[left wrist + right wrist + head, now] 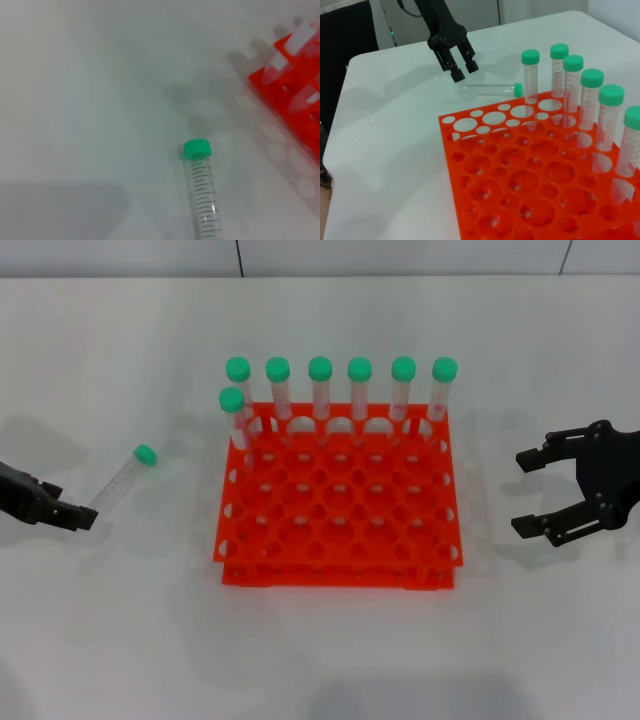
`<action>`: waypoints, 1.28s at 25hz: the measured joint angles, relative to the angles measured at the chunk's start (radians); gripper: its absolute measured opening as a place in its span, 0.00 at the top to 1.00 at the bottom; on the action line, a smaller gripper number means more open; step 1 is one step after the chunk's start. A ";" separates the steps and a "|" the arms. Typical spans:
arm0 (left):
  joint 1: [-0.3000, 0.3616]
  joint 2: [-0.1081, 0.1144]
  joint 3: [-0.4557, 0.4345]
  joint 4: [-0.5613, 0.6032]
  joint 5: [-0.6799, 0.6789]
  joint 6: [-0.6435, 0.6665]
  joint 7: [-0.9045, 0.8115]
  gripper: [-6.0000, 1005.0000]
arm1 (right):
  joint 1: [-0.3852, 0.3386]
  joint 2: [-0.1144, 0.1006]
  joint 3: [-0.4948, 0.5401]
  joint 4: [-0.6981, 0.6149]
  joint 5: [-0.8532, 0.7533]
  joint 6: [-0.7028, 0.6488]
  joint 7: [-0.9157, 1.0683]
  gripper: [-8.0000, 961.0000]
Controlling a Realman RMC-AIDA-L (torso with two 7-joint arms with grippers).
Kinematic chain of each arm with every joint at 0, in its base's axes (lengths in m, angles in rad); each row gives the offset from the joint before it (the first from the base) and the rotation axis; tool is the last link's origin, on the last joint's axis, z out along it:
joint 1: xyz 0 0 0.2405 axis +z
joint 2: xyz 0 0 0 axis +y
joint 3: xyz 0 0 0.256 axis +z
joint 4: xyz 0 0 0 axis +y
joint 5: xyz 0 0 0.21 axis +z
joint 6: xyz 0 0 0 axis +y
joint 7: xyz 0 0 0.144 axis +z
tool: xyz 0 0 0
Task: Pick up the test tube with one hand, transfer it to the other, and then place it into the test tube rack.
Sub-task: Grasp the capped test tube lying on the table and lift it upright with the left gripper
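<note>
The test tube [122, 481] lies flat on the white table left of the rack, its green cap pointing away from me. It also shows in the left wrist view [202, 195] and the right wrist view [490, 89]. My left gripper [86, 517] hovers at the tube's bottom end with its fingers a little apart and nothing between them; it also shows in the right wrist view [463, 70]. The orange-red test tube rack [330, 575] stands in the middle. My right gripper [520, 494] is open and empty to the right of the rack.
Several identical green-capped tubes [320, 390] stand upright in the rack's back row, and one [236, 418] stands in the second row at the left. The rack's corner shows in the left wrist view [300, 100]. The rack's other holes [520, 180] are empty.
</note>
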 joint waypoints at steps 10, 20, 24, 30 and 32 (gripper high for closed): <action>-0.025 -0.007 0.000 -0.079 0.031 -0.061 -0.002 0.35 | 0.000 0.006 -0.001 0.002 0.000 0.017 -0.002 0.10; -0.039 -0.012 0.001 -0.098 0.061 -0.077 -0.026 0.35 | 0.004 0.011 -0.003 -0.001 -0.011 0.032 -0.002 0.10; -0.043 -0.012 0.004 -0.100 0.069 -0.080 -0.046 0.35 | 0.010 0.012 -0.009 -0.001 -0.011 0.033 -0.002 0.09; -0.053 -0.016 0.038 -0.109 0.095 -0.097 -0.101 0.59 | 0.012 0.012 -0.014 -0.001 -0.012 0.034 0.000 0.10; -0.055 -0.017 0.061 -0.111 0.094 -0.102 -0.114 0.64 | 0.012 0.012 -0.014 -0.002 -0.012 0.034 0.000 0.10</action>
